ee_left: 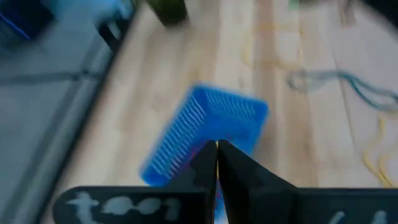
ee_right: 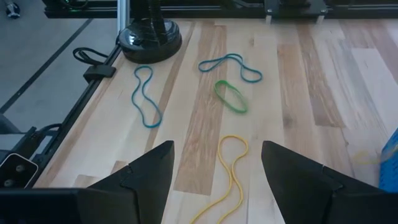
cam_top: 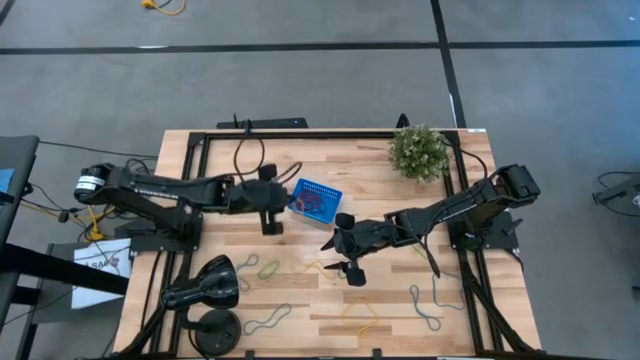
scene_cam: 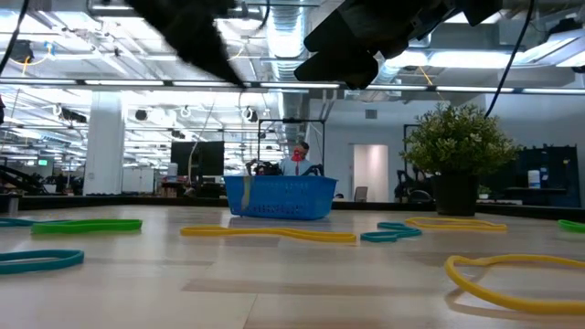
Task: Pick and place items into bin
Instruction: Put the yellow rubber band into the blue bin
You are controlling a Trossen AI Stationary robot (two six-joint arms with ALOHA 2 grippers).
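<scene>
Near the middle of the table, the right end effector, fingers spread apart, hovers over a yellow loop. The left end effector, fingers pressed together and empty, sits just beside the blue bin. Risk: the thin, floppy loop lies flat, so the closing fingers may slide over it or pinch only one strand.

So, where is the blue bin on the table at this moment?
In the high view the blue bin sits near the table's middle, just right of the left gripper and left of the potted plant.
</scene>
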